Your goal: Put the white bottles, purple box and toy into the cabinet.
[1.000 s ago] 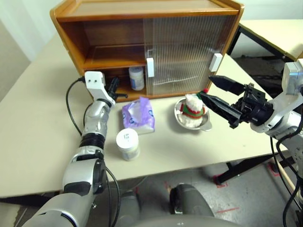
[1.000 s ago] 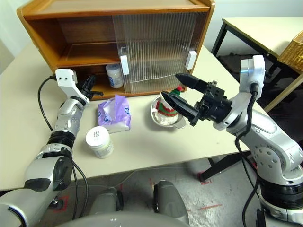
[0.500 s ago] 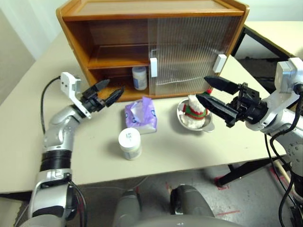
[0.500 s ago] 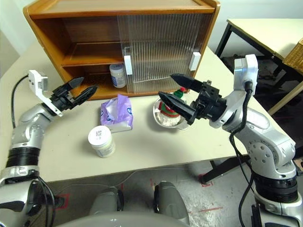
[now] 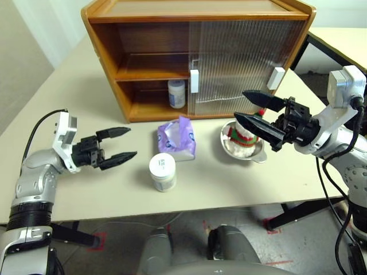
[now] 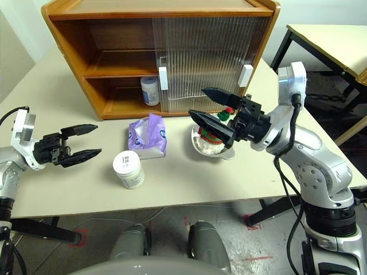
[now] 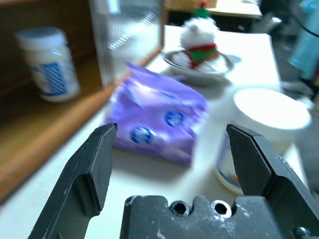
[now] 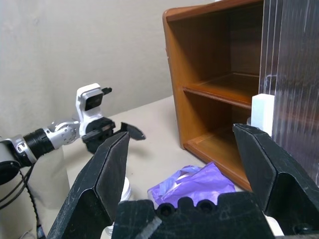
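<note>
One white bottle (image 5: 177,93) stands on the cabinet's (image 5: 143,57) lower shelf; another (image 5: 163,171), the purple box (image 5: 177,139) and bowled toy (image 5: 242,132) sit on the desk (image 5: 218,177). Left end effector (image 5: 121,145) and right end effector (image 5: 248,109) hover wide open, empty.

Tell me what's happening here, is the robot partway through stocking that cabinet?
Yes. One white bottle already stands on the lower shelf of the cabinet. The second white bottle, the purple box and the toy, which sits in a steel bowl, are all on the table. The left hand hangs open and empty beside the bottle; the right hand is open above the toy.
</note>
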